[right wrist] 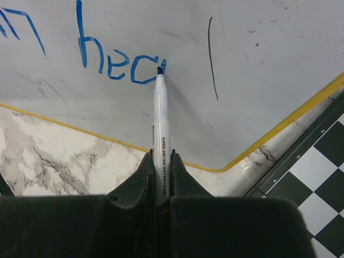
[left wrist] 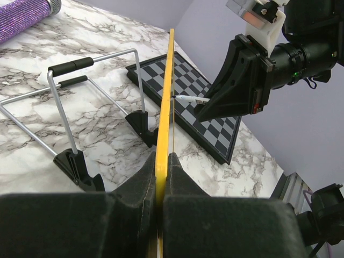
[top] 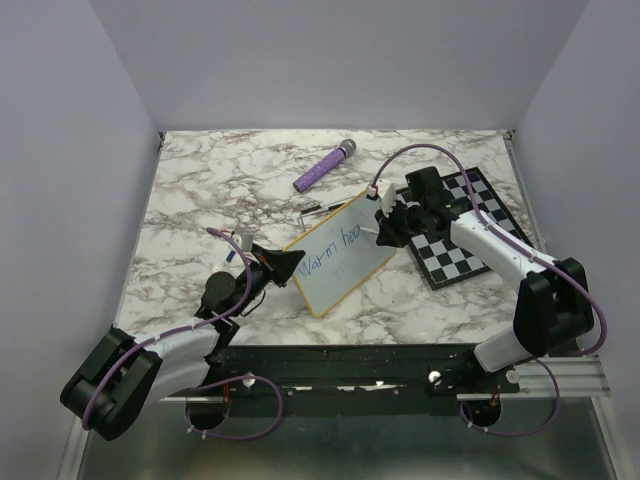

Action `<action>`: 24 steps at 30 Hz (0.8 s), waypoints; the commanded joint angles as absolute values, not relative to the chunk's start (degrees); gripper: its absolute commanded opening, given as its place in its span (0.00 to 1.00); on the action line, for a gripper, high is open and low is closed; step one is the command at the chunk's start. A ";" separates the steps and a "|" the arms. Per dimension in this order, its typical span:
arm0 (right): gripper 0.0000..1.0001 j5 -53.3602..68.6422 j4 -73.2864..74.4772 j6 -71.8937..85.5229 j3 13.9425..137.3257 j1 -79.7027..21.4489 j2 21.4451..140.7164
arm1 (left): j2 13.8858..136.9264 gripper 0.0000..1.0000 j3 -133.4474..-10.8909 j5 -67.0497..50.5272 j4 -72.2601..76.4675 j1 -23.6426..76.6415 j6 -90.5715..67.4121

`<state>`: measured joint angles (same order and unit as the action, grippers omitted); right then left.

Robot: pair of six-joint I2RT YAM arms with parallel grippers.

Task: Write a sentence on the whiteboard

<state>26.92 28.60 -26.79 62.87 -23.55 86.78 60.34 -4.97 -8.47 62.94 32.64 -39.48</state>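
1. The sentence [top: 332, 250] is blue handwriting in 1 line, "Warm" and then "hea". In the right wrist view its end [right wrist: 119, 62] sits in the upper left of the frame, and the last letter is an open curve.
2. The whiteboard [top: 352, 278] lies at the centre of the top view, turned diagonally, its yellow frame around the white face. In the right wrist view the white face [right wrist: 258, 80] fills the upper half of the frame. In the left wrist view only the yellow edge [left wrist: 164, 115] shows, running up the middle.
3. The marker [right wrist: 160, 118] points straight up the frame, and its blue tip touches the board at the upper right of that last letter.
4. The right gripper [right wrist: 160, 164] is closed tight on the marker barrel, 1 finger on each side. In the top view it [top: 385, 230] is at the board's right corner.
5. The left gripper [left wrist: 161, 164] is clamped on the board's yellow edge at the bottom centre of its view. In the top view it [top: 286, 265] is at the board's left corner.
6. The chessboard [top: 470, 248] lies flat, right of the whiteboard, under the right arm.
7. A wire stand [left wrist: 63, 115] with black feet stands left of the board's edge.
8. A purple glittery cylinder [top: 325, 167] lies on the marble table [top: 210, 190], above the whiteboard in the top view.
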 commanded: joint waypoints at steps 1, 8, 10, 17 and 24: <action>0.01 27.16 28.56 -26.37 64.60 -23.38 88.42 | 60.91 0.00 -5.01 -10.90 62.67 32.96 -37.71; 0.00 26.72 30.58 -27.51 63.90 -23.38 88.07 | 60.38 0.00 -5.01 -10.81 62.14 32.87 -37.44; 0.01 26.72 31.02 -27.68 63.72 -23.38 88.07 | 60.21 0.00 -4.92 -10.81 62.05 32.87 -37.53; 0.01 25.75 32.08 -28.12 62.76 -23.38 87.89 | 60.03 0.00 -4.75 -10.81 62.05 32.96 -37.44; 0.01 23.91 32.52 -28.04 62.31 -23.38 88.33 | 60.03 0.00 -4.66 -10.72 62.23 32.87 -37.53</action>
<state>26.30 30.44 -27.14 63.24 -23.55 87.11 60.31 -4.97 -8.47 62.89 32.64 -39.51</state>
